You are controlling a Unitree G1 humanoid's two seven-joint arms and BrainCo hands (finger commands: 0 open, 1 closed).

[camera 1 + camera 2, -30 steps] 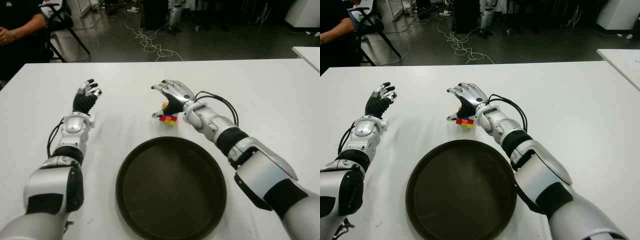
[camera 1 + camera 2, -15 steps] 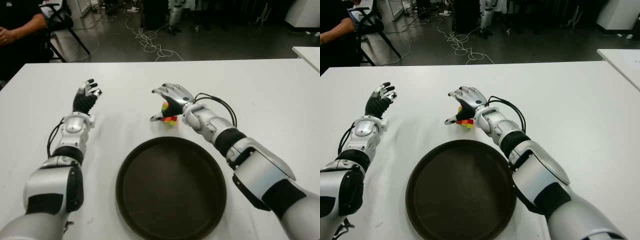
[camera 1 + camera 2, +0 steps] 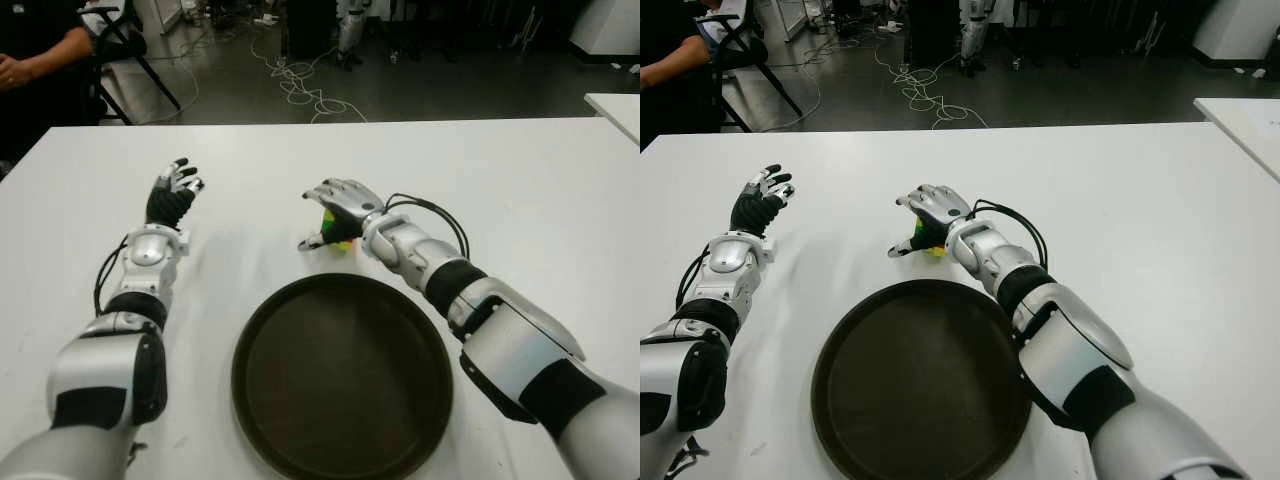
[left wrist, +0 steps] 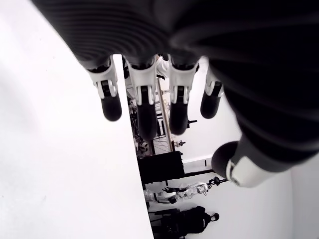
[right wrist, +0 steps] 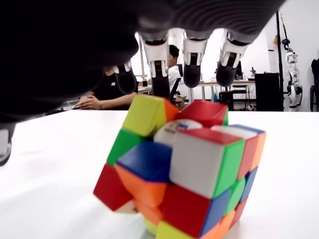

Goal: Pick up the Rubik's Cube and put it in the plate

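Right robot hand (image 3: 338, 205) arched over the Rubik's Cube (image 3: 338, 232), which sits on the white worktop (image 3: 520, 190) just beyond the far rim of the plate (image 3: 340, 375). In the right wrist view the fingers (image 5: 192, 52) hang spread above the cube's top with open space beneath the tips; the thumb juts out low on the left of the cube. No contact is visible, so the robot hand is open and holds nothing.

Risks, as judged from this pose. The cube's layers are twisted out of line, leaving jutting corners and sloped faces in place of flat sides; fingers closing on such faces may slide off or turn a layer further. The cube appears to rest on a few lower corners, so a one-sided push from the thumb could tip or skid it across the smooth worktop before the opposing fingers arrive. A shallow pinch near the top may also let it drop on the way to the plate.

Materials. Cube: glossy hard plastic tiles in red, green, yellow, orange and blue. Plate: dark, round, matt, with a low raised rim. Fingers: grey segments with dark rounded tips.

Left robot hand (image 3: 172, 195) shows at far left, fingers relaxed and empty.
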